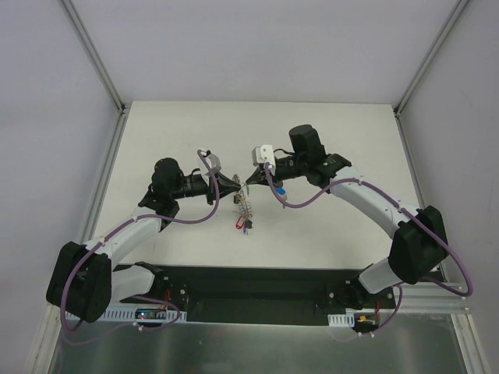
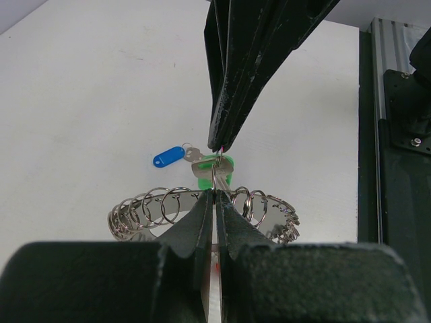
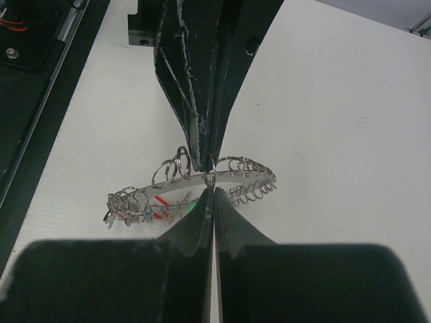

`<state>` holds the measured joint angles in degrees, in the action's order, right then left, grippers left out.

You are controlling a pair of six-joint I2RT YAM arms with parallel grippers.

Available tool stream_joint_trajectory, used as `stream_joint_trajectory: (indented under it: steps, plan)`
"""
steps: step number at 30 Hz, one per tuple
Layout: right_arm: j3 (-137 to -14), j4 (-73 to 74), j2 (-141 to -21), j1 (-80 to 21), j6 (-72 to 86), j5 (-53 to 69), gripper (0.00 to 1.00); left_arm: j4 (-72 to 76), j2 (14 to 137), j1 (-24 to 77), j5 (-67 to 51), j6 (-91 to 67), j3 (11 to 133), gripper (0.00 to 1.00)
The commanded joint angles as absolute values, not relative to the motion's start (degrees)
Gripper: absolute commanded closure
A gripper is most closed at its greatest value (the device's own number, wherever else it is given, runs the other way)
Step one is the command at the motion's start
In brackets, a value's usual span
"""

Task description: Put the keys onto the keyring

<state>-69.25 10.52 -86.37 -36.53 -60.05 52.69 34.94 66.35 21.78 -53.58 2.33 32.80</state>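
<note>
Jaws clamped: left jaws on keyring (image 2: 168, 210), right jaws on green-tagged key (image 2: 209, 169) | blue-tagged key (image 2: 168, 157) shows left-wrist, not right-wrist

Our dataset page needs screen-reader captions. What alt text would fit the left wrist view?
The left gripper, shut, pinches the rim of the wide metal keyring. The right gripper, shut, reaches in from above, its tip at a green-tagged key just over the rim. A blue-tagged key lies on the table behind.
</note>
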Motion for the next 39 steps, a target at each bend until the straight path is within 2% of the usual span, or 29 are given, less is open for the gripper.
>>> stream_joint_trajectory:
  steps: [1,39]
  plan:
    - [-72.2,9.0,-86.3,-36.7,-58.7,52.4,0.99,39.7,64.5,22.2,-54.3,2.9,33.6,1.00]
    - [-72.4,8.5,-86.7,-37.1,-57.2,54.8,0.99,40.7,64.3,22.2,-55.3,2.3,33.5,1.00]
